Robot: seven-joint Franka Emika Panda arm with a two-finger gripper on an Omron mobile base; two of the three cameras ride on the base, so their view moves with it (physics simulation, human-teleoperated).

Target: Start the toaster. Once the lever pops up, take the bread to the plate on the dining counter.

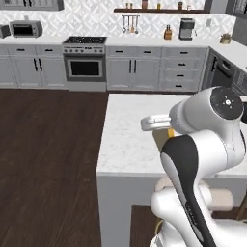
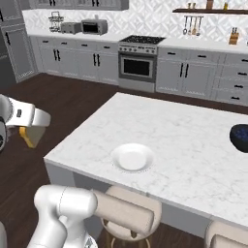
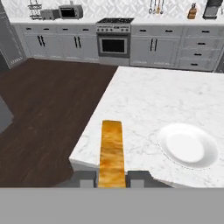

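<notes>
Hand view: your end effector grips the bread near the worktop edge; placing on the plate remains.

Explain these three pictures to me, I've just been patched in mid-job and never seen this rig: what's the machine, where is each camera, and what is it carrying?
The machine is a white robot arm on a driving base, in a rendered kitchen. Two pictures come from cameras on the base, behind the arm to its left and right, looking forward over it. The third comes from a camera on the hand, looking along its fingers.

The hand is shut on the bread, a golden slice seen edge-on in the hand view, sticking out past the fingertips. In the right base view the slice hangs off to the left of the counter, over the dark floor.

Ahead is the dining counter, a white marble island. On it sits the plate, white, round and empty, near the closest edge. A dark blue object lies at the far right; I can't tell what it is.
</notes>
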